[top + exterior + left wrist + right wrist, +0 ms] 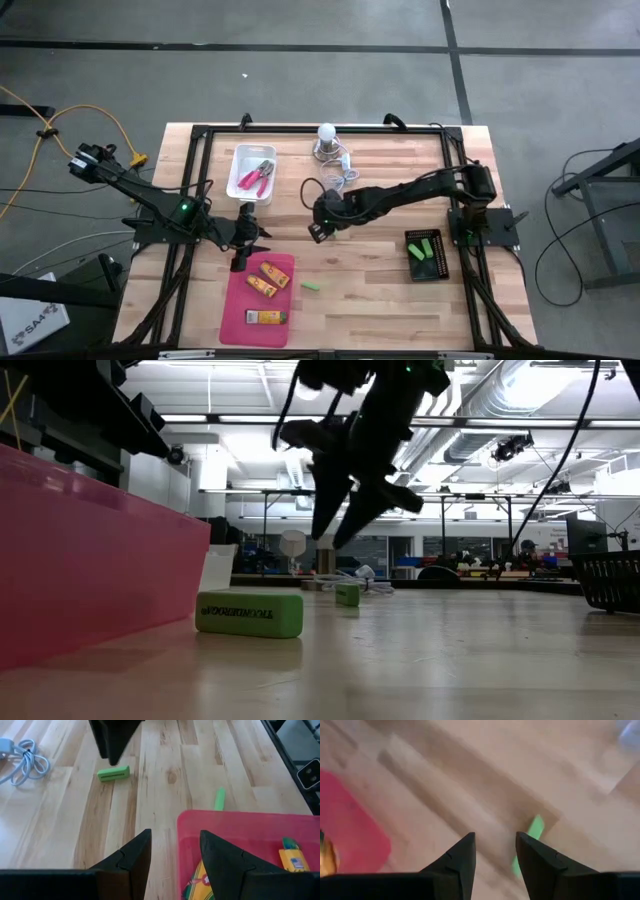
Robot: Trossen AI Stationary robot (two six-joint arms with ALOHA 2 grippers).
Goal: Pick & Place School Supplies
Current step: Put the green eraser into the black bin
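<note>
Three orange-yellow oblong pieces (268,290) lie in a pink tray (238,322). One light-green stick (312,287) lies flat on the table to the right of the tray, also in the low view (250,613). A second green stick (113,773) lies under my right gripper (320,232), which hovers open above it (495,845); its fingers stand clear of the table in the low view (330,538). More green sticks (424,248) sit in a black basket (440,270). Pink-handled tools (256,177) lie in a white bin (240,155). My left gripper (240,252) is open over the tray's far-left corner (175,851).
A white bulb (326,133) with a coiled cord (338,172) sits near the table's far edge, just beyond my right arm. The black frame rails (300,128) run along the table's edges. Bare wood (360,300) lies between the pink tray and the black basket.
</note>
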